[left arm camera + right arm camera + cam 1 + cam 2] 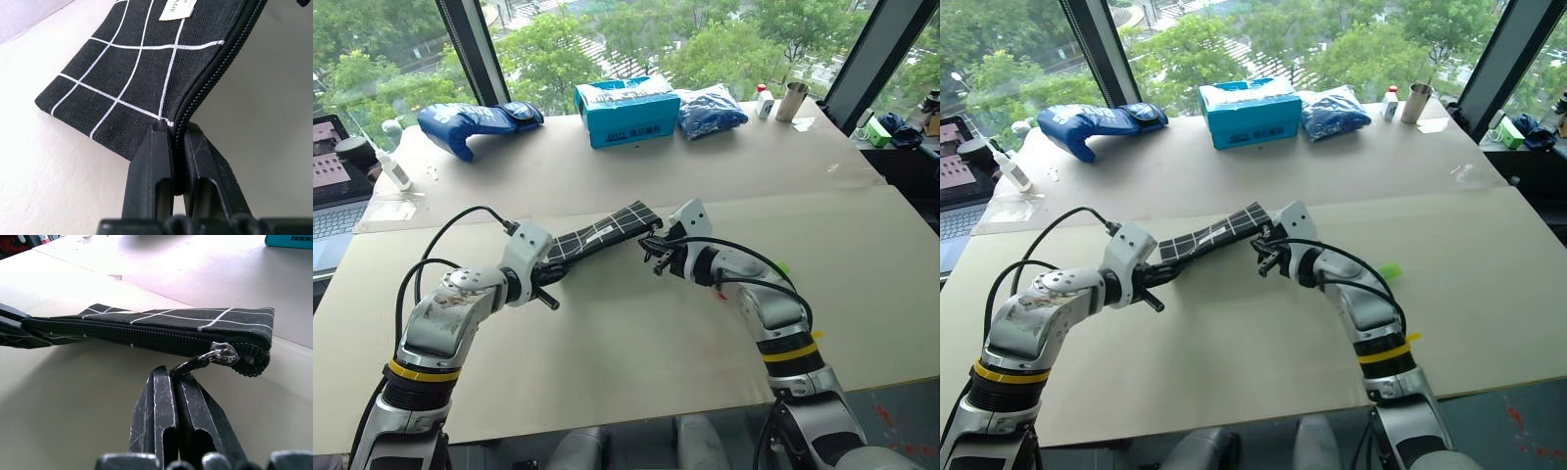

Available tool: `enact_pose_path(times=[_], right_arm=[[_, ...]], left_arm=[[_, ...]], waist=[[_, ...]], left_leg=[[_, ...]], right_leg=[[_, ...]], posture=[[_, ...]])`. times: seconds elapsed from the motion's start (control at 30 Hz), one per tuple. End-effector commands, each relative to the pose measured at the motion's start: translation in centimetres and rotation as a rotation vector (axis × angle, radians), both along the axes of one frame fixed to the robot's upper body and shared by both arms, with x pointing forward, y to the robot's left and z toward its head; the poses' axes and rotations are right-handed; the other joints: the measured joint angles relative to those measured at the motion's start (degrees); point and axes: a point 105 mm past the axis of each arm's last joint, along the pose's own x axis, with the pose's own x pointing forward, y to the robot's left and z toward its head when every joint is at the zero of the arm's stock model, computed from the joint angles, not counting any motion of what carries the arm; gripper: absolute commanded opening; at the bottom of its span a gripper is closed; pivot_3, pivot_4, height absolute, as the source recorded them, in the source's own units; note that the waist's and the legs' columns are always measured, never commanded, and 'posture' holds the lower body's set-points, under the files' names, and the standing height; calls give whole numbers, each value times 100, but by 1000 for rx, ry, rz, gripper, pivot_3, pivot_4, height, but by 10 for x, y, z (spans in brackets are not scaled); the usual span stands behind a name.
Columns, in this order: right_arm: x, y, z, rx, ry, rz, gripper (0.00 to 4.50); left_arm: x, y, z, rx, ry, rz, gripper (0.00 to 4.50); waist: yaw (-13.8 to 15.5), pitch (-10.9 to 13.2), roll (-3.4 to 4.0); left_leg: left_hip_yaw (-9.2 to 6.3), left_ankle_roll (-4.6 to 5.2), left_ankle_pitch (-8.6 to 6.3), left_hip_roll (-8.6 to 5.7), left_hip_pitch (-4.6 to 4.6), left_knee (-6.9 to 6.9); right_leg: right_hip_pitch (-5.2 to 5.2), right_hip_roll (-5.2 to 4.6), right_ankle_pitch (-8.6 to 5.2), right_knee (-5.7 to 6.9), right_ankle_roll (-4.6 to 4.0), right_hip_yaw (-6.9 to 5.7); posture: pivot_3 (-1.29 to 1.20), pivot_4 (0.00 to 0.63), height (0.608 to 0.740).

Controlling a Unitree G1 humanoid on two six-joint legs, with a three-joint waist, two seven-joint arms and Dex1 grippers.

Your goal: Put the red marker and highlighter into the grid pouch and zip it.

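Observation:
The grid pouch [602, 235], black with white lines, hangs above the table between my two grippers. My left gripper [173, 128] is shut on the pouch's near corner, at the end of the zipper. At the far end, my right gripper [172, 374] is shut on the black pull strap of the zipper slider [222, 354]. The zipper teeth look closed along the edge that shows. The highlighter's lime-green cap [783, 266] peeks out on the table just right of my right arm. The red marker is hidden.
At the back of the table lie a blue glove [475, 122], a teal box [626, 113] and a blue bag [710, 110], with a metal cup [791, 101] beside them. A white bottle [393, 168] and a laptop [328, 186] are at the far left.

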Motion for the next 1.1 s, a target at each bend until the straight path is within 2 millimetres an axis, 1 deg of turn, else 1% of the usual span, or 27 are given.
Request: enact_pose_path(times=[0.03, 0.07, 0.13, 0.2, 0.27, 0.37, 0.4, 0.5, 0.63, 0.7, 0.77, 0.8, 0.9, 0.93, 0.97, 1.0, 1.03, 1.1], right_arm=[[-2, 11, 17, 23, -47, 31, 72], [-1, 13, 17, 15, -48, 23, 72], [-2, 24, 16, 8, -39, 39, 72], [-9, 41, 13, -29, -53, 101, 72], [-11, 58, 6, -107, -81, 137, 72], [-7, 73, -2, -200, -128, 152, 72], [-5, 79, -2, -209, -134, 151, 72], [-8, 94, 2, -195, -134, 195, 72], [-24, 118, 9, -180, -150, 327, 72], [-26, 126, 16, -142, -129, 356, 72], [-33, 132, 22, -93, -89, 410, 72], [-34, 133, 21, -105, -91, 429, 72], [-28, 126, 11, -178, -117, 418, 72], [-25, 122, 10, -171, -104, 399, 72], [-22, 116, 11, -167, -101, 391, 672], [-21, 113, 12, -163, -98, 385, 1094], [-16, 107, 12, -168, -103, 352, 1210], [-10, 85, 9, -166, -46, 304, 1995]], left_arm=[[5, -4, 12, -1, -53, -6, 0], [5, -4, 12, -2, -53, -6, 0], [6, -4, 13, -5, -53, -6, 0], [7, -5, 13, -7, -53, -7, 0], [8, -7, 13, -12, -54, -14, 0], [9, -8, 14, -15, -55, -17, 0], [9, -8, 15, -15, -55, -18, 0], [10, -9, 15, -17, -56, -21, 0], [10, -9, 16, -17, -55, -25, 0], [10, -10, 15, -15, -53, -27, 0], [10, -10, 15, -14, -51, -31, 0], [10, -11, 15, -13, -52, -32, 0], [11, -12, 17, -17, -57, -34, 0], [11, -12, 17, -18, -59, -34, 0], [10, -11, 18, -18, -60, -34, 0], [10, -11, 18, -17, -60, -34, 0], [10, -11, 17, -17, -60, -33, 0], [8, -9, 16, -15, -61, -33, 0]], waist=[[-1, 0, 0], [-2, 0, 0], [-8, 0, 0], [-34, 0, 0], [-54, 0, 0], [-82, 0, 0], [-81, 0, 0], [-83, 0, 0], [-91, 0, 0], [-103, 0, 0], [-105, 0, 0], [-105, 0, 0], [-104, 0, 0], [-101, 0, 0], [-101, 0, 0], [-101, 0, 0], [-102, 0, 0], [-104, 0, 0]], left_leg=[[0, 0, 0, 0, 0, 0], [0, 0, 0, 0, 0, 0], [0, 0, 0, 0, 0, 0], [0, 0, 0, 0, 0, 0], [0, 0, 0, 2, 0, 0], [0, -1, 0, 2, -1, 0], [0, -1, 0, 1, -1, 0], [0, -1, 0, 0, -2, 0], [-1, -1, 0, 1, -4, -1], [-1, -2, 0, 1, -6, -1], [-1, -4, 1, 1, -10, -1], [-1, -5, 2, 1, -13, -1], [-1, -6, 2, 1, -19, 0], [-1, -6, 2, 0, -24, 1], [-1, -7, 3, -1, -26, 2], [-1, -8, 3, -1, -29, 4], [-1, -8, 3, -1, -29, 4], [-1, -12, 6, 0, -41, 7]], right_leg=[[0, 0, 0, 0, 0, 0], [0, 0, 0, 0, 0, 0], [0, 0, 0, 1, 0, 0], [-1, 0, 0, 1, 0, 0], [-2, 2, 0, 2, -1, 0], [-4, 1, 0, 6, 0, 0], [-4, 1, 1, 7, -1, 0], [-8, 1, 1, 7, -1, 0], [-14, 1, 2, 10, -2, 0], [-20, 2, 3, 14, -2, 0], [-30, 2, 4, 18, -4, 0], [-35, 2, 4, 19, -5, 0], [-45, 1, 5, 30, -5, 0], [-49, 1, 5, 31, -5, 0], [-53, 0, 6, 34, -5, 0], [-56, 0, 6, 38, -5, 0], [-57, 0, 6, 38, -5, 0], [-71, 0, 7, 50, -6, 0]], posture=[[0, 150, 740], [0, 150, 740], [0, 150, 740], [0, 150, 740], [0, 150, 740], [0, 150, 740], [0, 150, 740], [0, 150, 740], [0, 150, 740], [0, 150, 740], [0, 150, 740], [0, 150, 740], [0, 150, 740], [0, 150, 740], [0, 150, 740], [0, 150, 740], [0, 150, 740], [0, 150, 740]])
